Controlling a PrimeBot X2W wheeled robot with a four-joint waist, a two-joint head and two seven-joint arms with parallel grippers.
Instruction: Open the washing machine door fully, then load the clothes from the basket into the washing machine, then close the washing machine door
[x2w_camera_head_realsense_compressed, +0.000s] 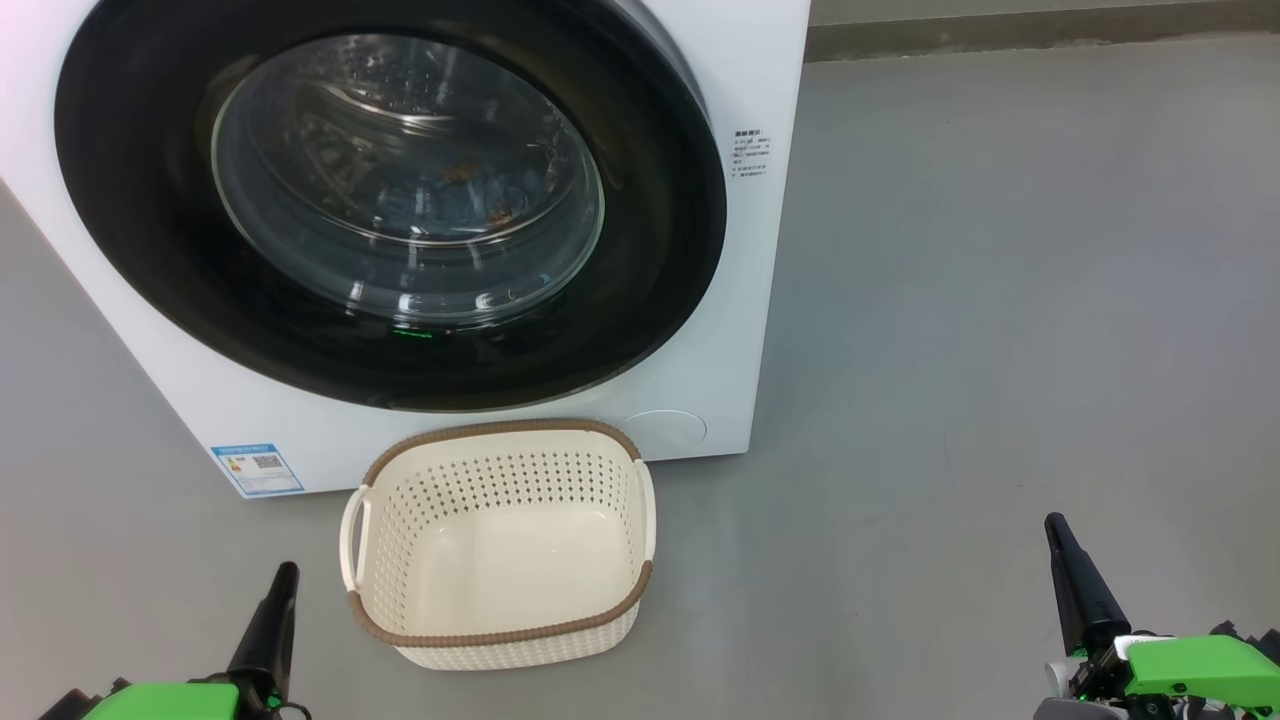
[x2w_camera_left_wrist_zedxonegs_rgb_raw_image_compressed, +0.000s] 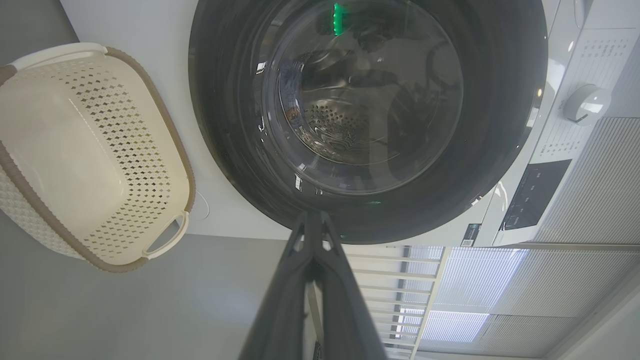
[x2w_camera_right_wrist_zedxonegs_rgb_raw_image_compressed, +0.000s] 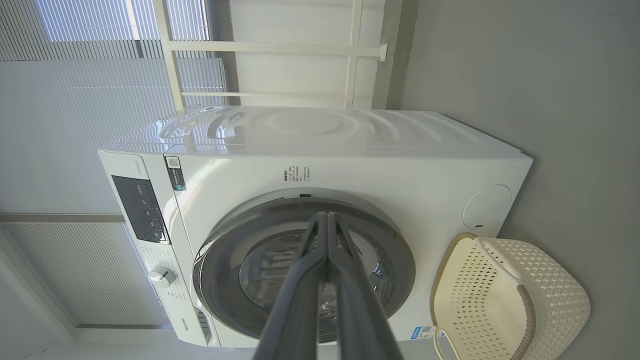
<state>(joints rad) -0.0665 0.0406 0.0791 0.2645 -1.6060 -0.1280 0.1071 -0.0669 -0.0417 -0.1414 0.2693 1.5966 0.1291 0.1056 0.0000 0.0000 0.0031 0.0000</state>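
Note:
The washing machine (x2w_camera_head_realsense_compressed: 765, 300) stands white and close in front of me. Its door (x2w_camera_head_realsense_compressed: 130, 210) lies flat against the front, black frame around bulging glass. Through the glass I see the clothes (x2w_camera_head_realsense_compressed: 470, 195), blue fabric with orange-brown spots, inside the drum. The cream basket (x2w_camera_head_realsense_compressed: 500, 432) sits on the floor below the door, its bare bottom showing. My left gripper (x2w_camera_head_realsense_compressed: 283, 575) is shut, low and left of the basket. My right gripper (x2w_camera_head_realsense_compressed: 1055, 525) is shut, far to the right over the floor. In the wrist views, each gripper (x2w_camera_left_wrist_zedxonegs_rgb_raw_image_compressed: 312, 217) (x2w_camera_right_wrist_zedxonegs_rgb_raw_image_compressed: 326, 217) points at the door (x2w_camera_left_wrist_zedxonegs_rgb_raw_image_compressed: 225, 125) (x2w_camera_right_wrist_zedxonegs_rgb_raw_image_compressed: 220, 260) with fingers pressed together.
Grey floor (x2w_camera_head_realsense_compressed: 1000, 350) stretches to the right of the machine up to a wall skirting (x2w_camera_head_realsense_compressed: 1000, 40). A blue label sticker (x2w_camera_head_realsense_compressed: 258, 468) is at the machine's lower left. The control panel and dial (x2w_camera_right_wrist_zedxonegs_rgb_raw_image_compressed: 162, 276) sit above the door; window blinds (x2w_camera_right_wrist_zedxonegs_rgb_raw_image_compressed: 75, 100) stand behind the machine.

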